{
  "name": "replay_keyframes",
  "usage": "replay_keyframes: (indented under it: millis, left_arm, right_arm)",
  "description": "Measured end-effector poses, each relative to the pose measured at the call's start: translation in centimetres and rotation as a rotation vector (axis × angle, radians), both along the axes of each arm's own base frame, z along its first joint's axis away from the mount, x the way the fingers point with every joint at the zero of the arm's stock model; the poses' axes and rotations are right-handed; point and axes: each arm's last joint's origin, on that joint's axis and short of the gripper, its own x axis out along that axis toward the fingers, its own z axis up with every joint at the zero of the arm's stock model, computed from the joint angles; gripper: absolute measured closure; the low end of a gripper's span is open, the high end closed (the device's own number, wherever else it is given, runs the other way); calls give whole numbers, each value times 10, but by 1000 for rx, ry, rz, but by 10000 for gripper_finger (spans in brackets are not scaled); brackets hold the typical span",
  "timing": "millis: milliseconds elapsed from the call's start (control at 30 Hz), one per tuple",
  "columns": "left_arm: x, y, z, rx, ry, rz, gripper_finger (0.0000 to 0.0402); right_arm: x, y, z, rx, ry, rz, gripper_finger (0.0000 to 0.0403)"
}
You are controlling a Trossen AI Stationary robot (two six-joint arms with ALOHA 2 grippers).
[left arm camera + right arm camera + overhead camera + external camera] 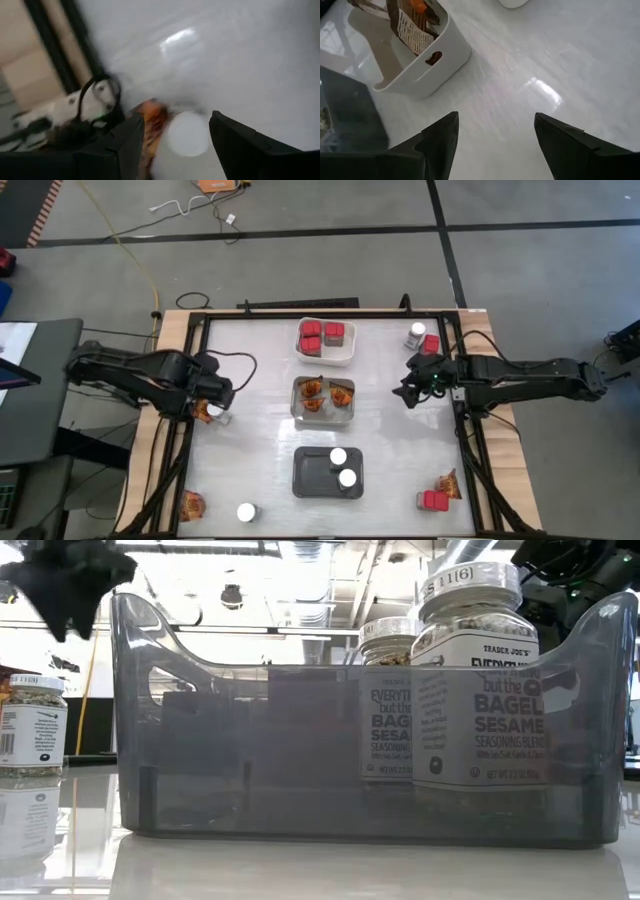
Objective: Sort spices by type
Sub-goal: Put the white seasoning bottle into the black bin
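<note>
My left gripper (212, 413) hovers open near the table's left edge, pointing down over a jar with a round white lid (187, 134) and an orange-brown packet (151, 120) beside it. The jar's lid shows between the two fingers, below them. In the low view the gripper (65, 585) hangs clear above that jar (30, 730). My right gripper (410, 392) stands open right of the clear tray (323, 400), which holds packets (410, 25); nothing is between its fingers. Red boxes fill the white tray (326, 340). Two jars (475, 680) stand in the dark grey tray (328, 472).
Loose items stand on the table: a jar (416, 335) at the far right, a red box (432, 500) and a packet (447, 483) at the near right, a packet (192, 505) and a jar (246, 512) at the near left. Black frame rails (190, 380) run along the table's sides.
</note>
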Motion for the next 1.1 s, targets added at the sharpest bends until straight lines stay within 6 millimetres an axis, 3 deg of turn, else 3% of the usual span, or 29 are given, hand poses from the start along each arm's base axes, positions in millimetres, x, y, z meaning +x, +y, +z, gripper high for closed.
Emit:
replay_keyframes:
  millis: [167,633,900,1100]
  left_arm:
    - [-12,2,-25,-37,77,46,187]
    - [-18,2,-49,-32,183,15,187]
    - [-19,2,-45,-32,163,-24,187]
    - [-10,4,-22,40,-28,-178,187]
  right_arm:
    - [0,0,0,30,-7,-33,117]
    - [0,0,0,62,-16,-70,117]
    - [0,0,0,64,-16,-72,117]
    - [0,0,0,64,-16,-72,117]
